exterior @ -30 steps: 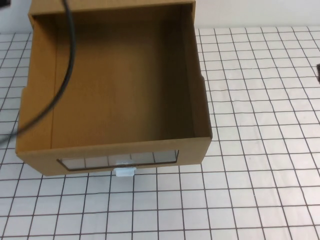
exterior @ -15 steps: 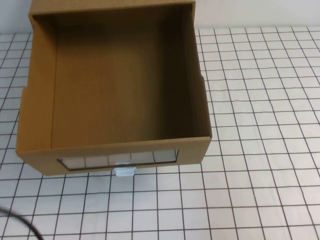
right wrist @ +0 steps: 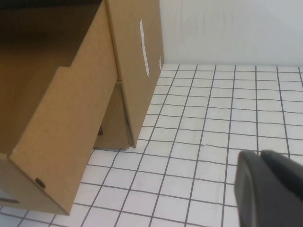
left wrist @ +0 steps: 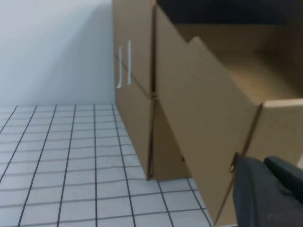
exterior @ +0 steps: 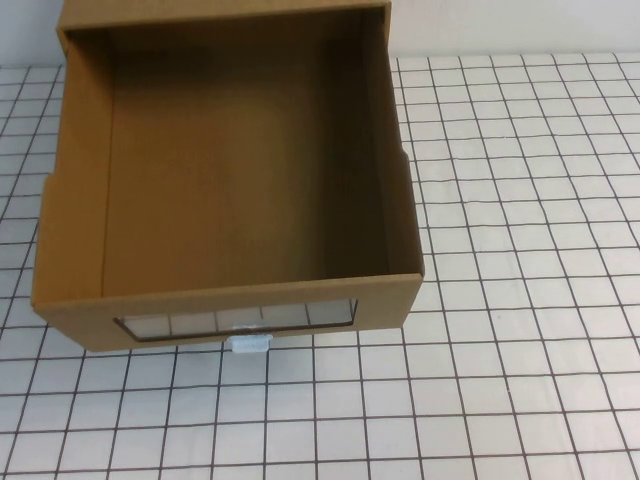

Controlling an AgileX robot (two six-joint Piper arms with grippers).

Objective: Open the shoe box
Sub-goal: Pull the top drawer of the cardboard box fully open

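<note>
A second ago a black cable hung across the left part of the shoe box [exterior: 240, 160] in the high view. Then it slid down to the near corner of the table [exterior: 500, 300]. Now it is gone. The box has not moved. Its drawer [left wrist: 203, 118] is pulled out of the sleeve [right wrist: 137, 47], and you can look right down into it. A small white tab [exterior: 249, 344] sticks out under the front window [exterior: 235, 322].

Your left gripper [left wrist: 266, 165] has its two dark fingers pressed together, holding nothing. The drawer's side wall is just beside them; you cannot tell if they touch. Your right gripper [right wrist: 262, 158] is squeezed together too. The box lies well apart from those fingers, across the table squares.
</note>
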